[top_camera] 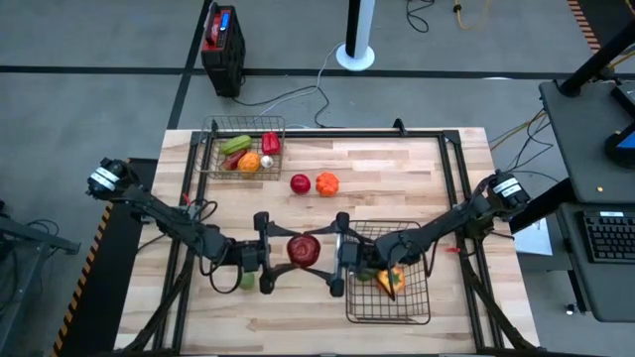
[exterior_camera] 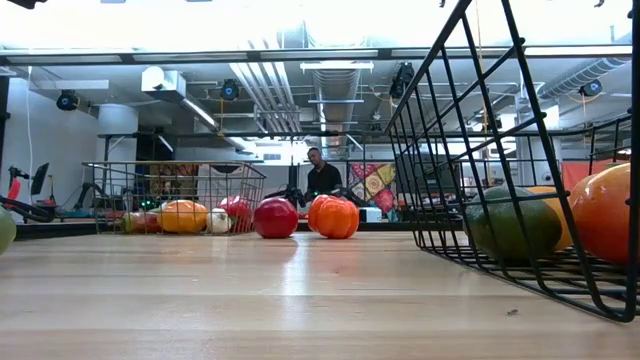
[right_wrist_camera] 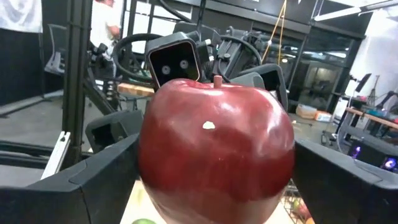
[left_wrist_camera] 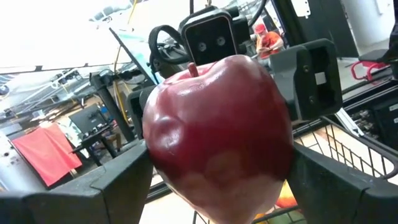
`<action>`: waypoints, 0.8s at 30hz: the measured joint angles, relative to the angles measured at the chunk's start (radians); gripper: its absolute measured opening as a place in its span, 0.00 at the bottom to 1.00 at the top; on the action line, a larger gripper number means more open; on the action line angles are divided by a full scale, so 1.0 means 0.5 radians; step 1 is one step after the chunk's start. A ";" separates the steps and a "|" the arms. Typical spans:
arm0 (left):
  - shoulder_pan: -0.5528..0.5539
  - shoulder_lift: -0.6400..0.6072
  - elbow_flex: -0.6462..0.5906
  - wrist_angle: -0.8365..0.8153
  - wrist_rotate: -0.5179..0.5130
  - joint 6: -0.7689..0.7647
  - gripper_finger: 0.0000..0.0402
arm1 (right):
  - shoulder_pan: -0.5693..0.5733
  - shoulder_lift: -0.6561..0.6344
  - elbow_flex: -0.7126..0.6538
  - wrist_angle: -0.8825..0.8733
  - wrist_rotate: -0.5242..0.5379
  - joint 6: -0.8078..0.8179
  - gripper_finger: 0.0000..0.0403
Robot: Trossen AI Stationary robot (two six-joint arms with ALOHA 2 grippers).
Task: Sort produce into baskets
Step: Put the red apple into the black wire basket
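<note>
A dark red apple (top_camera: 304, 249) sat between the two hands above the middle of the surface (top_camera: 417, 169). The left hand (top_camera: 275, 253) and right hand (top_camera: 331, 256) faced each other, each with its fingers wide on either side of the apple; which one truly carried it seemed unclear. The larger basket (top_camera: 417, 309) lay just beside the right hand. The smaller basket (top_camera: 213, 149) stood at the far left corner, with a red piece (top_camera: 300, 183) and orange piece (top_camera: 326, 183) on open wood between.
</note>
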 joint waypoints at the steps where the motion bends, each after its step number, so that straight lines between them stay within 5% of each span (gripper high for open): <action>1: 0.000 0.000 0.001 -0.001 -0.001 -0.003 0.78 | -0.001 -0.006 -0.006 0.001 -0.008 0.008 0.91; 8: 0.002 0.001 0.002 -0.013 -0.007 -0.033 0.80 | -0.012 -0.022 -0.005 -0.066 0.010 0.074 0.83; 24: 0.002 0.004 0.005 -0.059 -0.165 -0.222 0.89 | -0.022 -0.103 -0.005 -0.138 0.033 0.077 0.83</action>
